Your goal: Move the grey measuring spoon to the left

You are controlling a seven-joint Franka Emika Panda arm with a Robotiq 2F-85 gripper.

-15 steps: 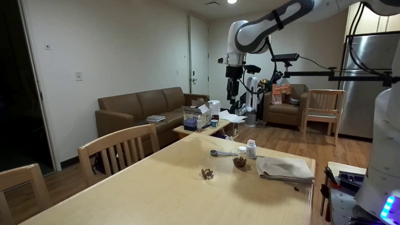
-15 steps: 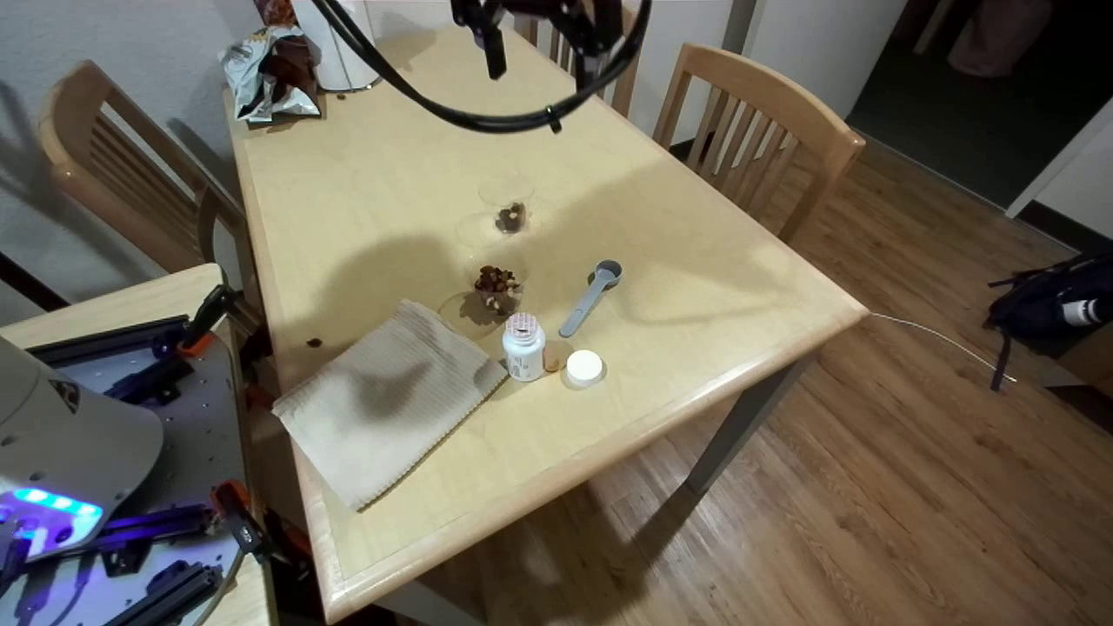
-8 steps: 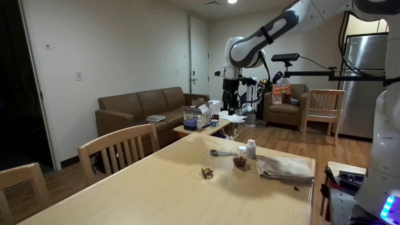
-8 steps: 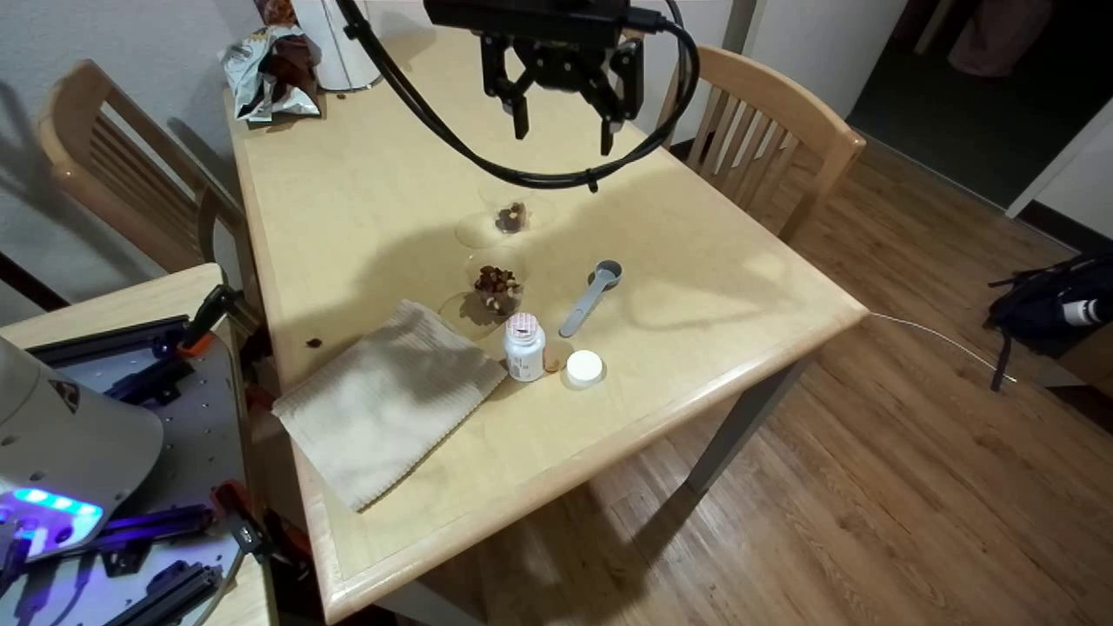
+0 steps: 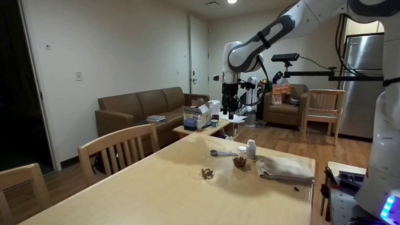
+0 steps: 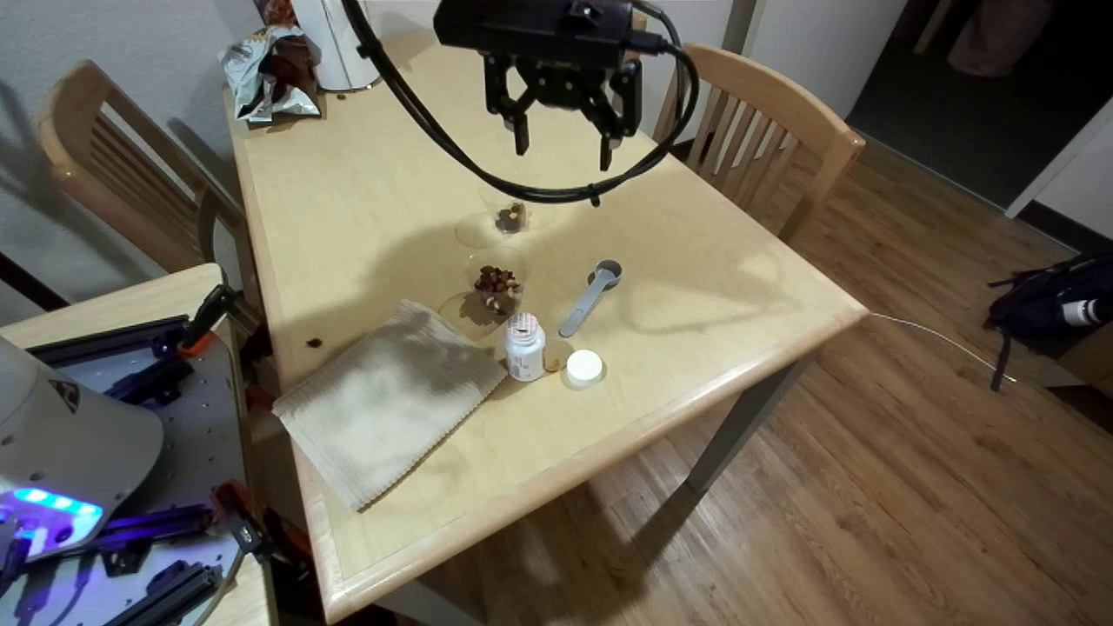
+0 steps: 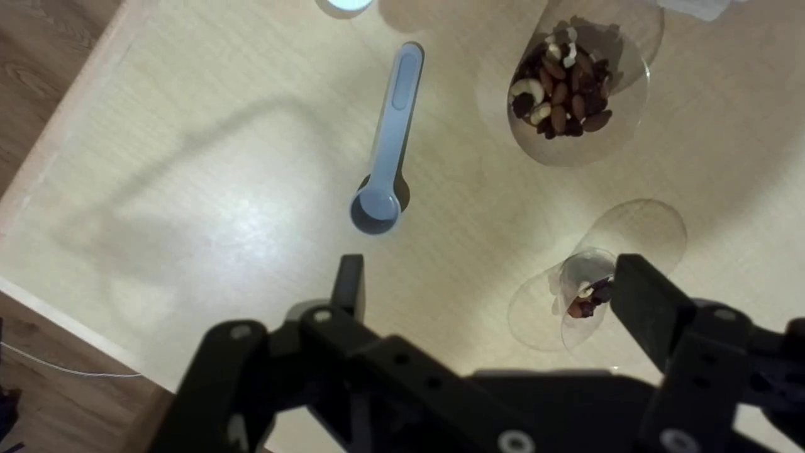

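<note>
Spoon (image 7: 388,145): lies loose on the table (image 7: 283,189), upper centre of the wrist view. Gripper (image 7: 490,267), lower in that frame: hangs with jaws well apart, holding nothing. Looks like the approach stage; leaves grasp, leftward move and release yet to do.

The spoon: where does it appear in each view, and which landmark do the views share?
In an exterior view: spoon below and right of centre, above-left of the larger nut pile.
In an exterior view: spoon near centre, right of the pile.
In the wrist view: spoon upper middle, left of the pile.
Shared landmark: the pile.
</note>
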